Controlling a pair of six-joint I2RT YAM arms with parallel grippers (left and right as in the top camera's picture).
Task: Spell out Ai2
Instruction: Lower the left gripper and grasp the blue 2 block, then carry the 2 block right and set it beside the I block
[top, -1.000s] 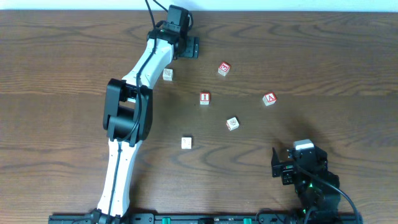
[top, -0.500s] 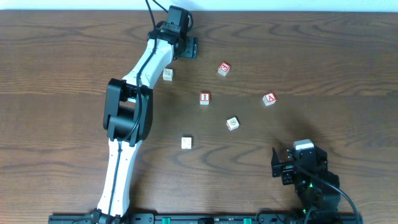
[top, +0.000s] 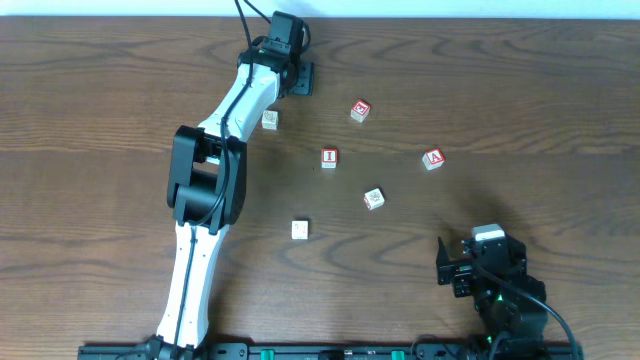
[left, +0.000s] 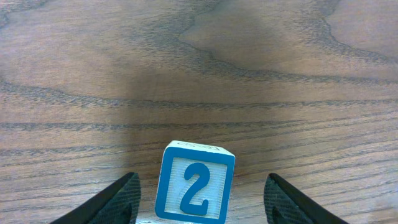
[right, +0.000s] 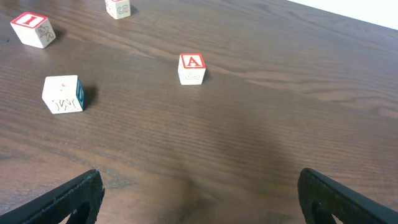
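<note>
The blue-framed 2 cube (left: 195, 188) stands on the table between the fingers of my left gripper (left: 202, 196), with a gap on each side, so the jaws are open around it. From overhead the left gripper (top: 302, 77) sits at the far edge and hides that cube. The red I cube (top: 329, 157) (right: 31, 28) lies mid-table. To its right is the red A cube (top: 432, 159) (right: 191, 68). My right gripper (top: 443, 270) (right: 199, 199) rests near the front right, wide open and holding nothing.
A red-marked cube with another letter (top: 360, 110) lies behind the I cube. Pale cubes sit beside the left arm (top: 270, 119), in front of the I cube (top: 373, 199) (right: 63, 94) and further front-left (top: 300, 229). The left arm (top: 205, 190) stretches across the left half.
The left gripper's jaws have drawn closer together around the 2 cube. Both arms and every cube stay where they were.
</note>
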